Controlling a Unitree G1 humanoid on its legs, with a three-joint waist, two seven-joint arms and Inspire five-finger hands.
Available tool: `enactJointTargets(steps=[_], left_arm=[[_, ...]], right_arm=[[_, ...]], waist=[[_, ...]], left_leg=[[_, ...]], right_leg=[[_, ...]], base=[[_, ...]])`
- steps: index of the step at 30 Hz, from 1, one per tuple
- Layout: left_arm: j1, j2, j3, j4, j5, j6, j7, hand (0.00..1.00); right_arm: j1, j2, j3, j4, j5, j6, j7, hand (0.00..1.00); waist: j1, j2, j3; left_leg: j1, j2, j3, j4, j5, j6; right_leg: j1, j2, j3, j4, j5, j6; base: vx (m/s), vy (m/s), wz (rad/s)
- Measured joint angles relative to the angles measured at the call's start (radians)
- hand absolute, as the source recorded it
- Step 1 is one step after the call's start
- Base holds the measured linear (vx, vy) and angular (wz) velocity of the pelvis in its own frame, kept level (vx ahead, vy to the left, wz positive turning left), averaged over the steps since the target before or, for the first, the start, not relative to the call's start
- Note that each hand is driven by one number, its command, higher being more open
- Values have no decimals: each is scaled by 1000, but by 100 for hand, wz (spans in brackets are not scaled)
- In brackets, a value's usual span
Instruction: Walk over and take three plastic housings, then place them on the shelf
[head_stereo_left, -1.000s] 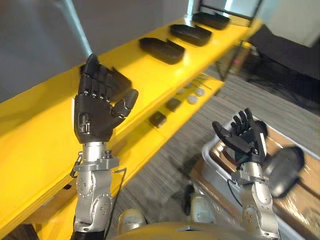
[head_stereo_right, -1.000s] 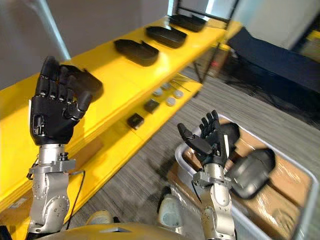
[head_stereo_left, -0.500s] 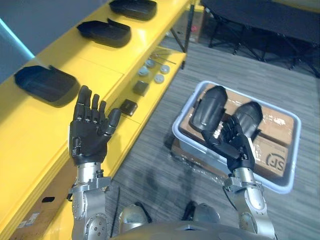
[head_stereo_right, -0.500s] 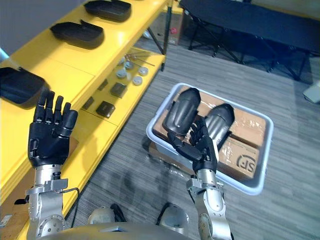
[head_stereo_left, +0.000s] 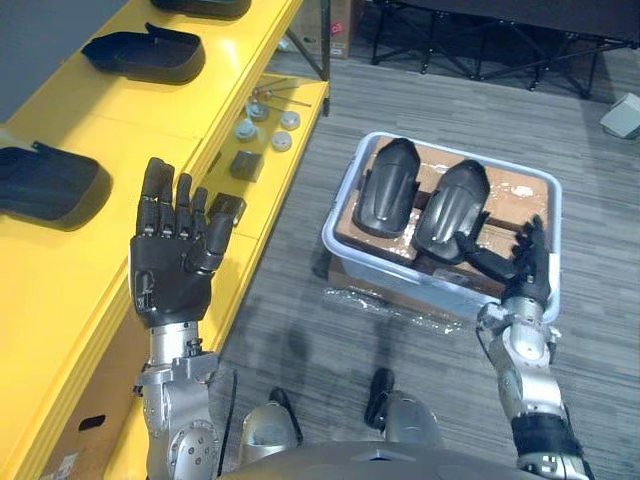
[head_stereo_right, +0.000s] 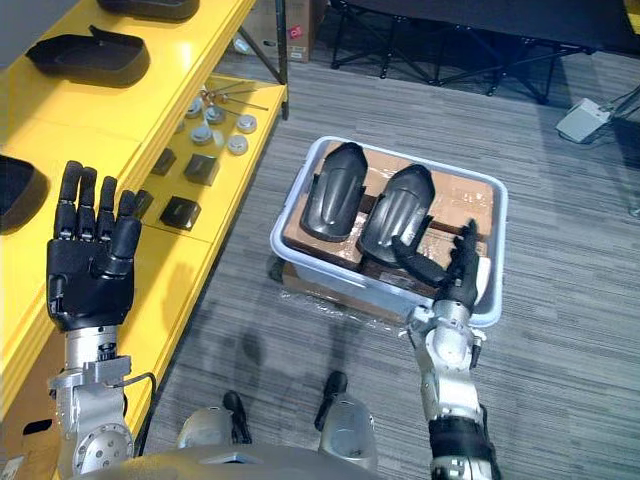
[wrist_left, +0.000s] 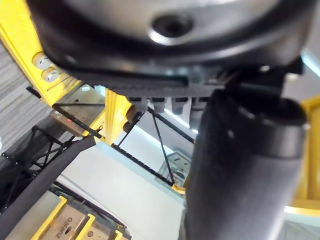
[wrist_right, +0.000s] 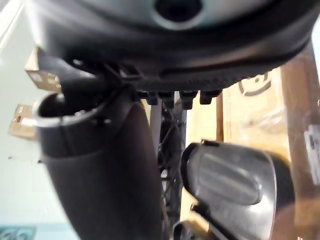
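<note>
**Both robot hands empty, housings waiting in the bin**

On the left, the yellow shelf (head_stereo_left: 120, 130) is carrying four dark plastic housings on its top board: one nearest (head_stereo_left: 45, 185), one further along (head_stereo_left: 145, 55), a third showing partly and a fourth out of view at the far end (head_stereo_left: 200, 6). The left robot hand (head_stereo_left: 172, 268) is hovering upright in front of the shelf edge, fingers straight and apart, holding nothing. Beyond it, small round discs (head_stereo_left: 265, 125) and dark blocks (head_stereo_left: 246, 164) are lying on the lower ledge.

On the floor to the right, a pale plastic bin (head_stereo_left: 400, 280) is holding two more housings side by side, the left one (head_stereo_left: 386, 188) and the right one (head_stereo_left: 452, 208), resting on cardboard (head_stereo_left: 520, 190). The right robot hand (head_stereo_left: 518, 275) is hanging just at the bin's near rim, fingers spread, gripping nothing.

Judging by this, picking from the bin is not yet under way; whether the shelf's four count as finished work cannot be told. Print on the cardboard is showing too partially to read.
</note>
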Motion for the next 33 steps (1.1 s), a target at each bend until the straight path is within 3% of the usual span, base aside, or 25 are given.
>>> enactJointTargets(steps=[3, 7, 14, 20, 32, 33], left_arm=[[-25, 17, -5, 4, 0, 18, -3, 100], [-50, 56, -44, 31, -6, 18, -5, 100], [-78, 79, -142, 95, -35, 28, -10, 100], [-153, 95, -191, 163, -42, 10, -7, 100], [-193, 96, -248, 254, -60, -3, 24, 100], [-194, 95, -248, 259, -75, -19, 25, 100]], right_arm=[[-148, -129, -66, 214, 29, 14, -58, 100], [-319, -277, -79, 460, 96, 15, -57, 100], [-486, -371, -57, 731, 159, 12, 7, 100], [-598, -440, -6, 833, 156, 27, 37, 100], [-733, -518, 93, 910, 143, 35, 60, 100], [-738, -518, 100, 910, 125, 35, 58, 0]], waist=[[12, 13, 36], [26, 23, 98], [43, 53, 173], [66, 88, 222], [86, 107, 261], [89, 107, 261]], left_leg=[[-54, -12, -28, 36, -4, 7], [-106, -14, -50, 69, -1, 14], [-168, -17, -91, 108, 0, 22], [-230, -15, -94, 162, -8, 35], [-315, 6, -103, 233, -17, 44], [-316, 9, -103, 233, -17, 43]], right_leg=[[-5, -15, -27, -42, 40, 9], [-10, -15, -54, -83, 87, 11], [-37, -29, -88, -65, 94, 10], [-90, -42, -87, -32, 94, 3], [-160, -43, -98, -2, 88, -21], [-162, -42, -98, 1, 84, -27]], base=[[-122, 88, 23], [-65, 39, 17], [-28, -1, 14], [-60, 0, -2], [-64, 5, -2], [-23, -16, -4]])
